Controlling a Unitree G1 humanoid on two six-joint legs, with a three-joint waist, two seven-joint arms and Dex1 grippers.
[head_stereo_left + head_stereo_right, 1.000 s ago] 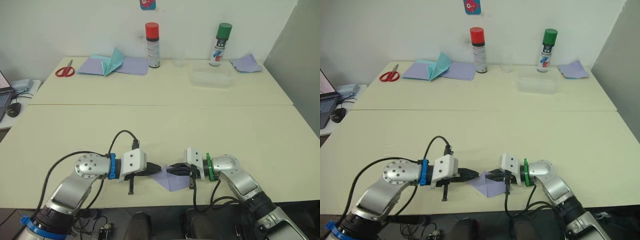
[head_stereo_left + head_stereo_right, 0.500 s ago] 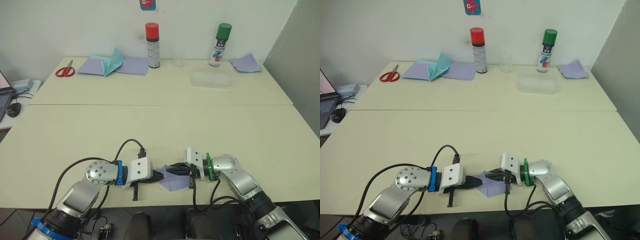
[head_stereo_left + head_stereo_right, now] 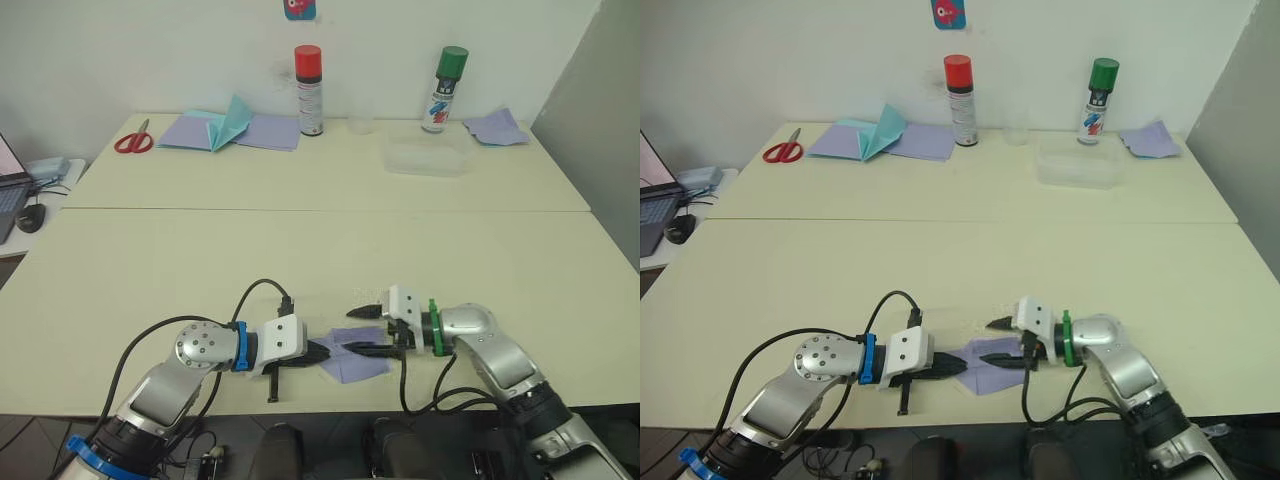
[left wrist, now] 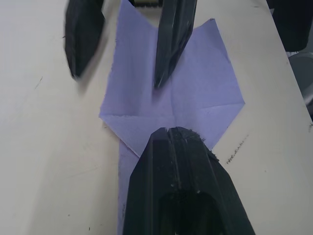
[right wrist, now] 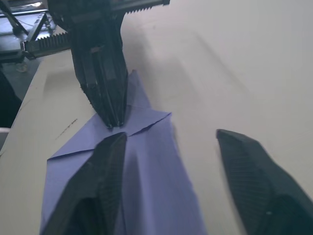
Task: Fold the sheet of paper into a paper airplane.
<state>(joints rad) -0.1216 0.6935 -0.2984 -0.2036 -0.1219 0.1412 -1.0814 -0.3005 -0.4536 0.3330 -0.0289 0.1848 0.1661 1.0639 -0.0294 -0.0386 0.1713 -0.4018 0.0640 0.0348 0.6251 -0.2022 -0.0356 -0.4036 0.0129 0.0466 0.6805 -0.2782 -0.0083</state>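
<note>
Left eye view: sheet of paper (image 3: 355,356), partly folded to a point, flat near the table (image 3: 150,250) front edge, lower centre of frame. Best kept pinned at the nose while the crease is pressed flat along the centre line; avoid dragging the thin paper. Left gripper (image 3: 322,354) fingers together, tip pressed down on the pointed end. Right gripper (image 3: 362,329) spread wide: one finger resting on the sheet, the other off it, gripping nothing.
</note>
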